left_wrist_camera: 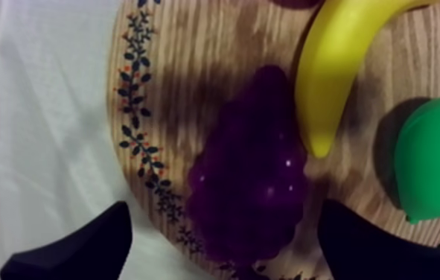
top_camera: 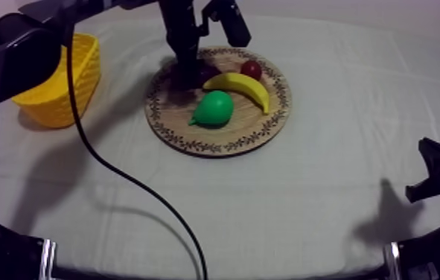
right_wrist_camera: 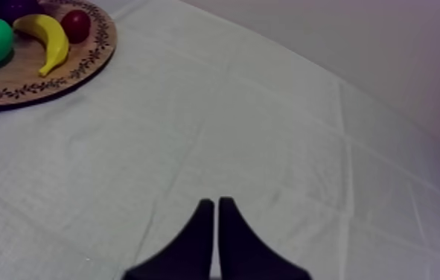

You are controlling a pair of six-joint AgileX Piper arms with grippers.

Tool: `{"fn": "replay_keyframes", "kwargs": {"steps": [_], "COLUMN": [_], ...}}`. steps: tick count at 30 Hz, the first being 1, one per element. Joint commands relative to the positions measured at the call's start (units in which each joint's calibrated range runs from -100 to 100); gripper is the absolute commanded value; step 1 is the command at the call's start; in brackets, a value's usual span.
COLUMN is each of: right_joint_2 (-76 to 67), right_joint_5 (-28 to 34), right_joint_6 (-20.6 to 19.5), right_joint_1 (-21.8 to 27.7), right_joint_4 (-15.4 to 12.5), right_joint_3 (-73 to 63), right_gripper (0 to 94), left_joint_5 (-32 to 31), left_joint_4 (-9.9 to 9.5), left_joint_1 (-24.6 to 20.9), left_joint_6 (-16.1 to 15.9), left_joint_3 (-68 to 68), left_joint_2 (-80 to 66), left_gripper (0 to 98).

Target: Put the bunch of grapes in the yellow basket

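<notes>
the yellow basket point(top_camera: 62, 78) sits left of the wooden board point(top_camera: 245, 138), apart from it. over the board's left part hangs the left gripper point(left_wrist_camera: 222, 223), fingers spread (nothing gripped), with the bunch of grapes point(left_wrist_camera: 252, 179) lying on the board between them, beside the banana point(top_camera: 241, 86). the pear point(top_camera: 214, 109) and small red fruit point(top_camera: 251, 69) share the board. well right of the board, the right gripper point(right_wrist_camera: 217, 216) is pressed together on nothing.

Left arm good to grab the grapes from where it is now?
Probably yes. The left gripper hangs open right over the bunch of grapes, one finger at each side, with nothing above the bunch. The banana lies close beside the grapes and may crowd that finger.
</notes>
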Motion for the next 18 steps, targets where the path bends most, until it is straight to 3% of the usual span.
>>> {"fn": "replay_keyframes", "kwargs": {"steps": [1,11,18], "right_joint_2": [0.0,0.0,0.0], "right_joint_5": [0.0,0.0,0.0], "right_joint_6": [0.0,0.0,0.0], "right_joint_1": [0.0,-0.1,-0.1], "right_joint_4": [0.0,0.0,0.0], "right_joint_3": [0.0,0.0,0.0], "right_gripper": [0.3,0.3,0.3], "left_joint_5": [0.5,4.6,5.5], "left_joint_4": [-0.18,-1.15,-1.32], "left_joint_1": [0.1,0.5,0.9], "left_joint_6": [0.3,1.5,2.5], "left_joint_3": [-0.4,-4.9,-7.9], "left_joint_2": [0.8,5.7,8.1], "left_gripper": [95.5,91.4,68.2]}}
